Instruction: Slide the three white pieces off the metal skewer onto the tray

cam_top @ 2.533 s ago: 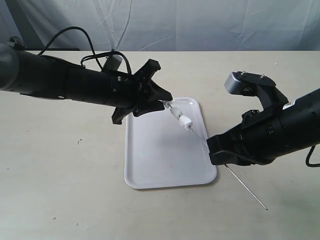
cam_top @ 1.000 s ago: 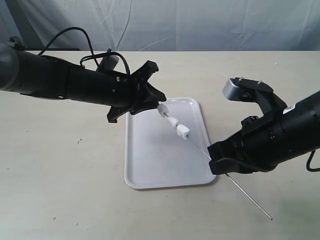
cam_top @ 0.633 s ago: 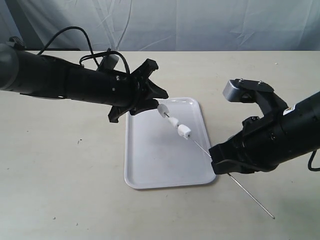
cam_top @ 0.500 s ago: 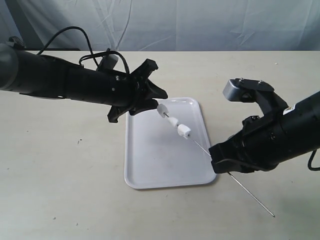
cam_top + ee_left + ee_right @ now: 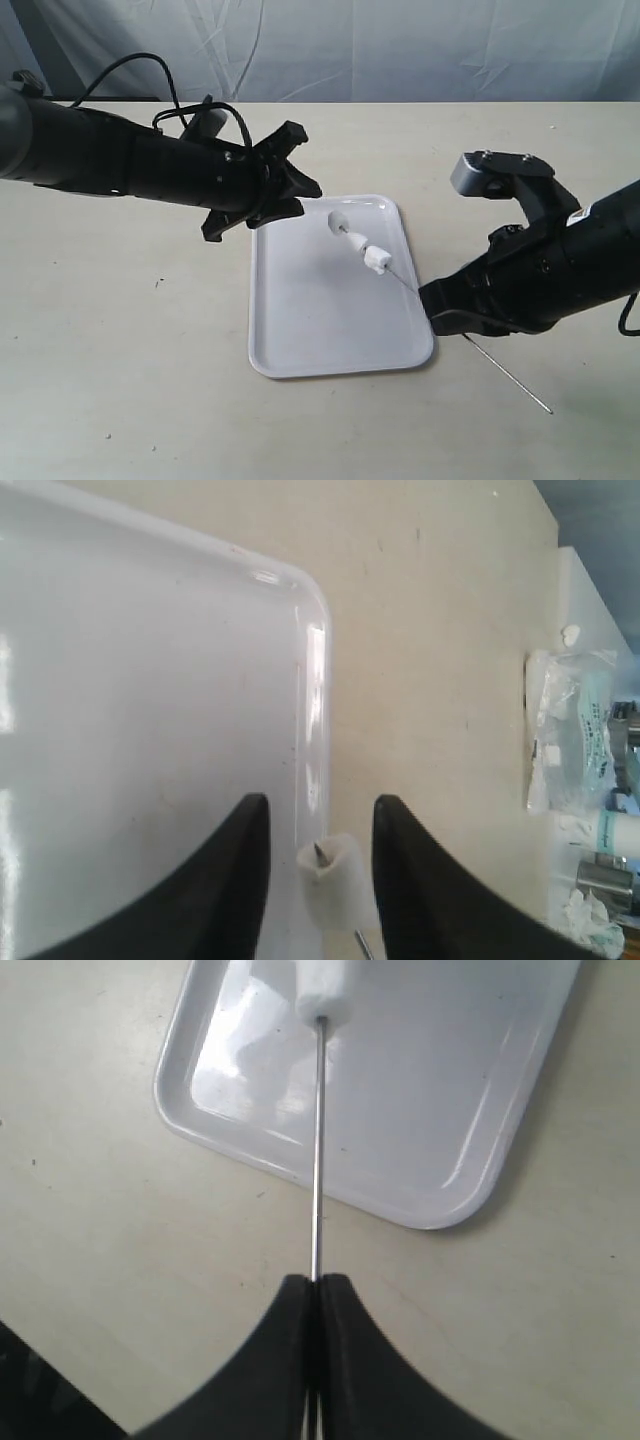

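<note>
Exterior view: The tray point(image 5: 300, 330) lies flat on the table point(image 5: 120, 380). The metal skewer point(image 5: 402, 283) slants across the tray's right half. Its loaded end is raised over the tray's far right part, and its bare end reaches past the tray's near right corner, over the table. The three white pieces point(image 5: 356, 242) sit in a row on the raised end, above the tray. The left end effector point(image 5: 305, 200) hangs at the tray's far left corner, near the outermost piece. The right end effector point(image 5: 445, 305) is at the tray's near right corner, clamped on the skewer.

Left wrist view: The left end effector point(image 5: 321, 815) has its jaws spread. One white piece point(image 5: 338, 885) shows between the fingers point(image 5: 235, 880), beside the tray's point(image 5: 150, 680) rim, with the skewer tip poking out of it. Whether a finger touches the piece cannot be told.

Right wrist view: The right end effector point(image 5: 315, 1282) is closed tight on the metal skewer point(image 5: 317, 1160). The skewer runs out over the tray's point(image 5: 430, 1110) rim to a white piece point(image 5: 325, 985) above the tray.
</note>
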